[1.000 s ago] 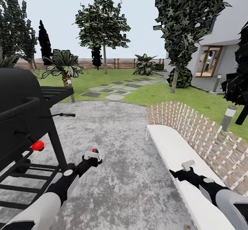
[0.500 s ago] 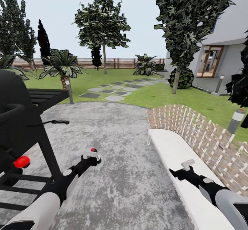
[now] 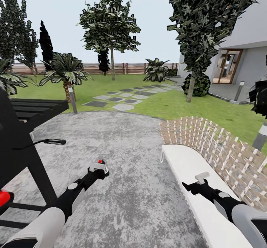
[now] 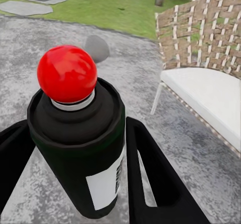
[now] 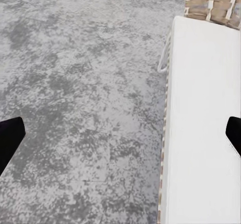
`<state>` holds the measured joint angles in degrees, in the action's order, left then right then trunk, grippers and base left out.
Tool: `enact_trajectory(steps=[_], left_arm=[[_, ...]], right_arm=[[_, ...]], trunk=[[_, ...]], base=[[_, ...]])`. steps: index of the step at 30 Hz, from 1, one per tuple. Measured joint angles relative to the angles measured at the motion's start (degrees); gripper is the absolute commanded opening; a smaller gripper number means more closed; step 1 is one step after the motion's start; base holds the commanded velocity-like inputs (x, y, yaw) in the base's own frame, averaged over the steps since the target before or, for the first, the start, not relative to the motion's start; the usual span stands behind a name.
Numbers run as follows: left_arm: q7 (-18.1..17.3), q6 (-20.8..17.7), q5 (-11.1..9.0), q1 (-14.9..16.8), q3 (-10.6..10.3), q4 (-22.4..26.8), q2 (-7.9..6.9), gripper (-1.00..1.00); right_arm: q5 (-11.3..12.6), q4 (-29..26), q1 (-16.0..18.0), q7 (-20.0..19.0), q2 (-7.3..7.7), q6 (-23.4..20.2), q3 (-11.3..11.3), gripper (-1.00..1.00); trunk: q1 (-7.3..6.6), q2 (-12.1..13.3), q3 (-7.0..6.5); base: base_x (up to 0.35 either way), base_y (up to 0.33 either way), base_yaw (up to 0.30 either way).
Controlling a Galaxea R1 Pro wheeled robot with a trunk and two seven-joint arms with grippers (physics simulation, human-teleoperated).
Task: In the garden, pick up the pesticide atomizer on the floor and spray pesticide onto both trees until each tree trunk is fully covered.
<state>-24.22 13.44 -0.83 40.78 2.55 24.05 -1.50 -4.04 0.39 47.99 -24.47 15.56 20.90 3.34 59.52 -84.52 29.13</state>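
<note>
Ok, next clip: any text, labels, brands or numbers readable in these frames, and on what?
None can be read.
The pesticide atomizer, held in the left gripper, carries a white label with dark marks along one edge, too blurred to read.
No writing shows on the bench or the grill.

bright even daylight | no cast shadows | sharp render | coarse, blotchy textures

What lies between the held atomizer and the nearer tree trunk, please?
In the head view, between the atomizer and the tree trunk: grey paving, then lawn.
</note>
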Motion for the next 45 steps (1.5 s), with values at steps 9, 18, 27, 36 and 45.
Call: enact_trajectory(steps=[9,18,27,36,45], left_arm=[[0.0,-0.09,0.05,0.0,-0.21,-0.23,0.17,-1.0],[0.0,-0.1,0.05,0.0,-0.18,-0.3,0.26,-1.0],[0.0,-0.1,0.06,0.0,-0.18,-0.33,0.27,-1.0],[0.0,-0.1,0.06,0.0,-0.18,-0.33,0.28,-1.0],[0.0,-0.1,0.07,0.0,-0.25,-0.33,0.34,-1.0]], right_arm=[[-0.08,0.29,0.0,7.38,-0.91,-0.39,0.08,1.0],[-0.02,0.23,0.0,-0.98,-0.91,-0.42,0.01,1.0],[-0.01,0.23,0.0,-1.68,-0.9,-0.43,0.02,1.0],[-0.08,0.23,0.0,-1.64,-0.99,-0.3,0.08,1.0],[-0.09,0.23,0.0,-1.64,-1.08,-0.24,0.09,1.0]], trunk=[[0.0,0.0,0.0],[0.0,0.0,0.0],[0.0,0.0,0.0],[0.0,0.0,0.0],[0.0,0.0,0.0]], base=[[0.344,0.0,0.0],[0.344,0.0,0.0],[0.344,0.001,0.0],[0.344,0.056,0.0],[0.344,0.074,0.0]])
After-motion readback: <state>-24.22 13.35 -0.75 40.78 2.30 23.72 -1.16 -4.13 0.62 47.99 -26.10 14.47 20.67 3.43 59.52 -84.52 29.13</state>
